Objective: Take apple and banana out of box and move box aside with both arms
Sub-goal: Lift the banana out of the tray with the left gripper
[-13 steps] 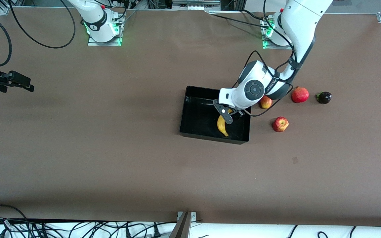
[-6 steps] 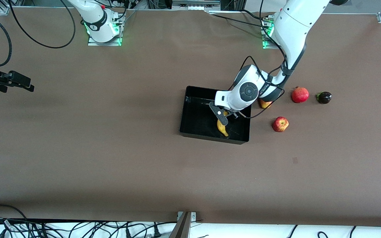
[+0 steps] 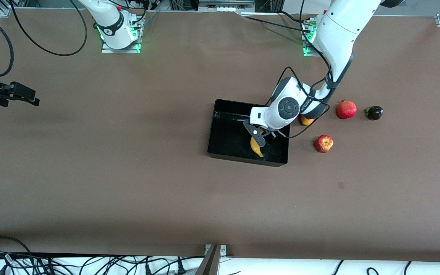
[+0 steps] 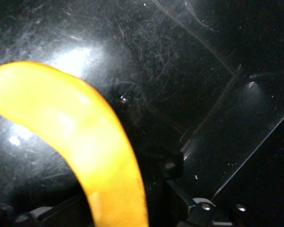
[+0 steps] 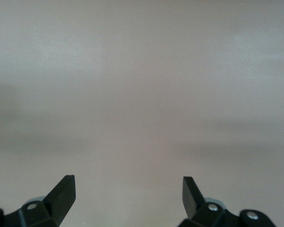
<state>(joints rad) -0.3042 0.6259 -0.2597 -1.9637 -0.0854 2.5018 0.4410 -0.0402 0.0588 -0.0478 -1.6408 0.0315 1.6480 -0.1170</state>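
Note:
The black box point(image 3: 227, 133) sits mid-table toward the left arm's end, and the yellow banana point(image 3: 257, 149) lies in it near the middle. My left gripper point(image 3: 259, 139) is down inside the box, its fingers closing round the banana's upper part. In the left wrist view the banana point(image 4: 85, 137) runs between the dark jaws over the glossy box floor point(image 4: 180, 71). The red-and-yellow apple point(image 3: 323, 143) rests on the table beside the box. My right gripper point(image 3: 33, 100) waits open at the right arm's end of the table, nothing between its fingertips point(image 5: 61, 191).
A red-yellow oblong fruit point(image 3: 306, 121) lies half hidden under the left arm. A red pomegranate point(image 3: 346, 109) and a dark purple fruit point(image 3: 374, 112) sit farther toward the left arm's end. Brown tabletop spreads between the box and the right gripper.
My left gripper has dropped lower into the box and its fingers have closed in on the banana. The right arm has not moved.

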